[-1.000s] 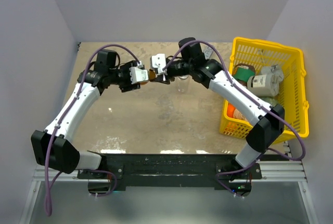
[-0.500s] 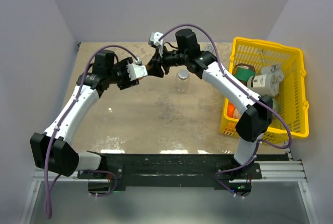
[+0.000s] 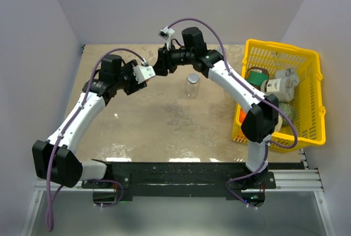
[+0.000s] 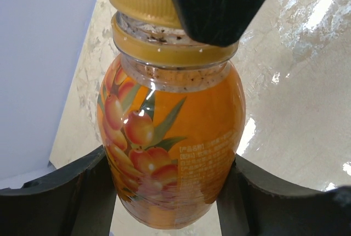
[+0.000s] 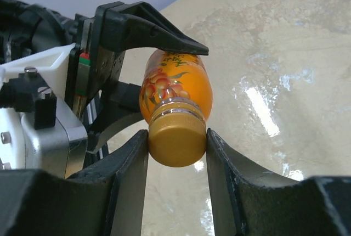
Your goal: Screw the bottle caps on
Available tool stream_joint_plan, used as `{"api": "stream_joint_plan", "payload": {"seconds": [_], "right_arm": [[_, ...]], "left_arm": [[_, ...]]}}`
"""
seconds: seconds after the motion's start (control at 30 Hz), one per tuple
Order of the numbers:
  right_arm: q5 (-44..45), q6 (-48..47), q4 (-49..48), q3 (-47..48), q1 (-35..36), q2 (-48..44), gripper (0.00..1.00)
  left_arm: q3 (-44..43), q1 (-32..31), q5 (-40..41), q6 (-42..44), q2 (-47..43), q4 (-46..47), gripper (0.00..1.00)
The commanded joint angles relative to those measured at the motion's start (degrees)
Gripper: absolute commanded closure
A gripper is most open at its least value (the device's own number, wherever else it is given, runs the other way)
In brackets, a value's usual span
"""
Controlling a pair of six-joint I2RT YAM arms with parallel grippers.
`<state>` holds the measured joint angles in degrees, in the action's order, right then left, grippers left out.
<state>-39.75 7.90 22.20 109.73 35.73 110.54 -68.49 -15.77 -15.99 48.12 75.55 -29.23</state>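
Pale lilac walls closed in your beige, mottled tabletop (image 3: pixel 164 131), and its glossy surface threw back streaks of light. Your orange bottle (image 4: pixel 170 115) was up off that surface, lying roughly level in the air over the far middle of the tabletop, held between your two arms. It was a small, rounded plastic bottle, translucent and wrapped in an orange label. Its label showed orange berries, green leaves and a block of fine text. Dark specks clung inside its clear neck.

Its cap (image 5: pixel 176 142) was golden yellow and round, with fine ribs around the side. It sat on the neck above a matching ring, and you could not tell from these views how far it was threaded.

Your left claw (image 4: pixel 171 162) was clamped on the bottle's belly, one matte black finger on each side. Your right claw (image 5: pixel 176 137) was closed on the cap, its curved black fingers (image 5: pixel 131 175) pressing both sides.

The clear bottle (image 3: pixel 192 85) stood upright on the tabletop, near the claws on the side towards the yellow basket (image 3: pixel 315 104). That basket, slotted plastic at the right edge, held a green-lidded jar (image 3: pixel 256 76) and a white container (image 3: pixel 277 88).
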Motion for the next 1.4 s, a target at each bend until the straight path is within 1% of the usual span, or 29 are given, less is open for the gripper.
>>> {"api": "stream_joint_plan", "payload": {"seconds": [0.0,0.07,0.2,0.3,0.47,0.67,0.7,0.73,0.77,0.8,0.83,0.87,0.97,1.07,1.2,1.3,1.33,1.37], "right_arm": [[2.2,7.2,0.7,-0.2,1.2,2.6,1.00],[3.0,8.9,1.3,0.1,0.8,3.1,1.00],[2.9,12.0,1.3,-0.1,-0.1,4.2,1.00],[2.6,13.0,1.0,-0.5,-0.6,4.7,1.00],[2.6,13.8,0.5,-0.8,-1.4,5.0,1.00],[3.7,14.0,0.4,0.0,-2.2,5.2,1.00],[3.6,14.0,0.4,0.4,-2.2,5.1,0.95],[3.2,14.0,0.1,0.7,-2.5,5.0,0.85],[2.8,14.0,-0.2,1.5,-2.8,5.1,0.58],[2.7,14.0,-0.2,2.1,-3.0,4.7,0.49],[2.6,14.6,-0.1,2.9,-3.9,4.4,0.42],[2.5,15.1,0.0,4.6,-4.5,4.2,0.33],[2.7,16.7,0.9,8.5,-7.7,3.7,0.23],[1.9,17.4,0.1,10.8,-10.1,3.0,0.20],[0.6,16.9,-0.7,9.9,-12.4,1.7,0.20],[-4.5,10.0,-1.1,7.3,-14.3,-0.7,0.19],[-7.0,3.8,-1.4,5.0,-15.1,-1.6,0.19],[-13.1,-0.2,-1.5,3.7,-15.4,-4.3,0.20]], "left_arm": [[0.4,-2.8,-1.5,-3.7,-5.1,15.5,1.00],[0.8,-3.1,-0.3,-3.6,-5.5,17.1,1.00],[1.7,-3.7,4.6,-4.9,-5.5,19.8,1.00],[2.0,-3.7,5.7,-5.4,-5.5,20.0,1.00],[3.4,-3.7,5.0,-5.0,-6.3,19.4,1.00],[3.5,-3.7,1.9,-5.9,-5.5,16.1,1.00],[3.9,-3.7,0.8,-6.1,-5.5,15.2,1.00],[4.1,-3.7,0.2,-6.4,-5.7,14.6,1.00],[4.2,-3.7,-0.8,-6.5,-5.8,14.1,1.00],[4.9,-3.6,-2.7,-7.1,-6.2,13.7,1.00],[5.6,-3.6,-3.2,-7.4,-6.7,13.8,1.00],[6.8,-3.6,-3.6,-7.6,-6.8,13.6,1.00],[8.9,-3.5,-6.0,-7.8,-7.5,13.0,1.00],[9.7,-3.4,-9.1,-7.8,-7.5,12.7,1.00],[9.8,-3.1,-15.2,-8.3,-7.0,12.4,1.00],[8.7,-3.1,-18.5,-8.2,-6.2,10.9,1.00],[8.3,-3.1,-19.4,-8.1,-5.8,10.3,1.00],[7.2,-3.1,-21.6,-7.7,-5.6,8.2,1.00]]}}
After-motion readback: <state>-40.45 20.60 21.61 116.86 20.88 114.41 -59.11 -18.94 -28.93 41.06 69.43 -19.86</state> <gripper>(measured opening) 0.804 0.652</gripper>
